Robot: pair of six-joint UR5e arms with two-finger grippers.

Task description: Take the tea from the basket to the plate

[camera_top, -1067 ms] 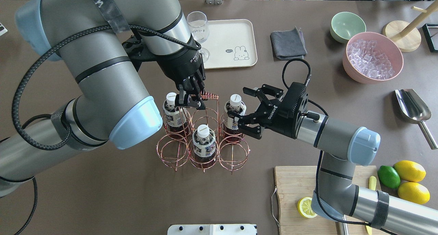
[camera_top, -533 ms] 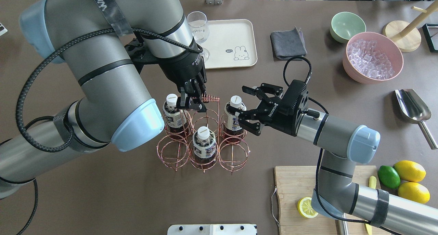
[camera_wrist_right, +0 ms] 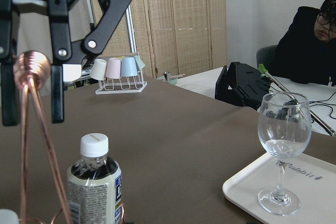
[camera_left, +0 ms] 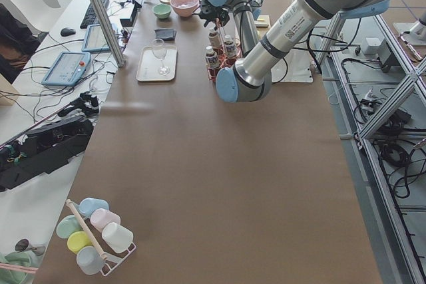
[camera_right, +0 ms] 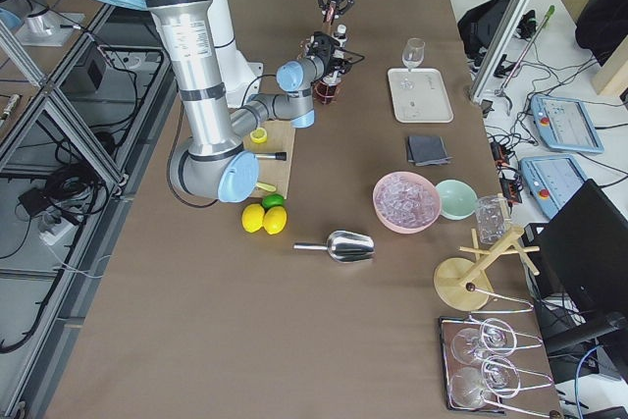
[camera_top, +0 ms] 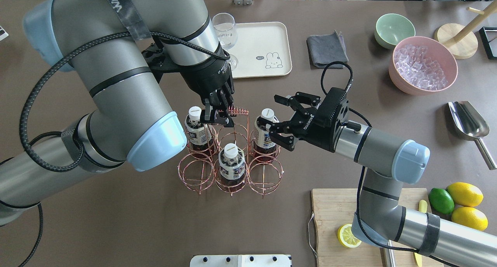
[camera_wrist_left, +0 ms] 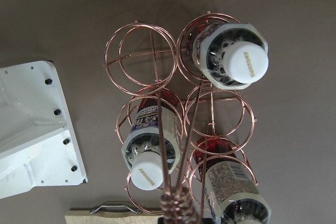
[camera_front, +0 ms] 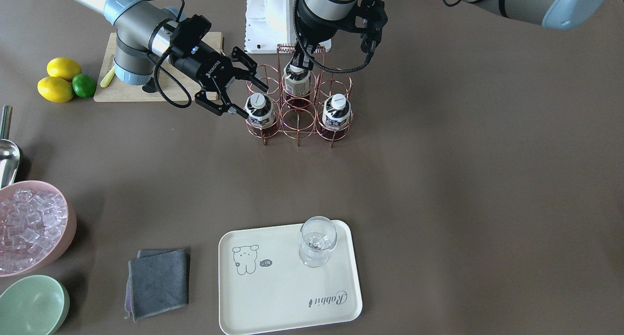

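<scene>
The copper wire basket (camera_top: pixel 233 177) stands mid-table with three tea bottles in its rings (camera_top: pixel 197 129) (camera_top: pixel 232 164) (camera_top: pixel 265 131). My left gripper (camera_top: pixel 218 118) is shut on the left end of the coil of the basket's handle (camera_top: pixel 239 111); the coil also shows in the left wrist view (camera_wrist_left: pixel 176 206). My right gripper (camera_top: pixel 278 121) is open, its fingers spread on either side of the right-hand tea bottle's right flank, also shown in the front view (camera_front: pixel 257 111). The cream plate (camera_top: pixel 268 37) lies at the far side with a wine glass (camera_top: pixel 225 30) on it.
A grey cloth (camera_top: pixel 327 49), green bowl (camera_top: pixel 394 28) and pink bowl of ice (camera_top: pixel 423 65) sit at the far right. A metal scoop (camera_top: pixel 468 121) lies right. A cutting board (camera_top: pixel 334 216) with a lemon half, lemons and a lime are near right.
My right gripper has moved left and a little away from me, closer to the right-hand tea bottle, still open. My left gripper has stayed on the handle coil.
</scene>
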